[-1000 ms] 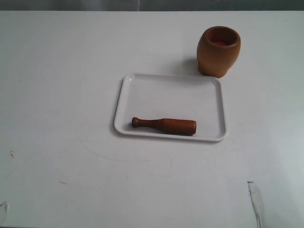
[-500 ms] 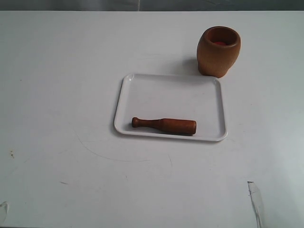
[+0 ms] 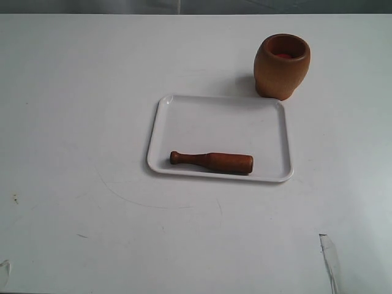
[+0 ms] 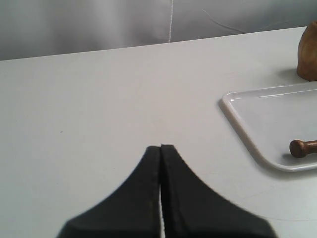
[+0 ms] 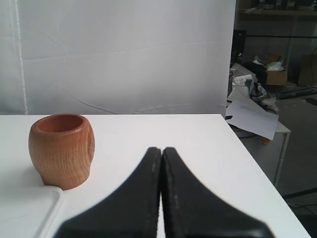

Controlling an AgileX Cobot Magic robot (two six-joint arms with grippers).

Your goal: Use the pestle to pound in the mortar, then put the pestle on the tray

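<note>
The dark-brown pestle [image 3: 212, 161] lies flat on the white tray [image 3: 220, 119], near the tray's front rim, knob end to the left. Its knob [image 4: 298, 148] and the tray's corner [image 4: 233, 105] show in the left wrist view. The light-brown mortar [image 3: 282, 65] stands upright on the table just behind the tray's far right corner; it also appears in the right wrist view [image 5: 61, 149]. My left gripper [image 4: 160, 148] is shut on nothing, well short of the tray. My right gripper [image 5: 161, 149] is shut and empty, apart from the mortar. Neither gripper shows in the exterior view.
The white table [image 3: 79, 110] carries faint curved scuff marks [image 3: 141, 202] in front of the tray. In the right wrist view the table's edge [image 5: 247, 148] drops off to a cluttered room with papers [image 5: 252, 115] beyond it.
</note>
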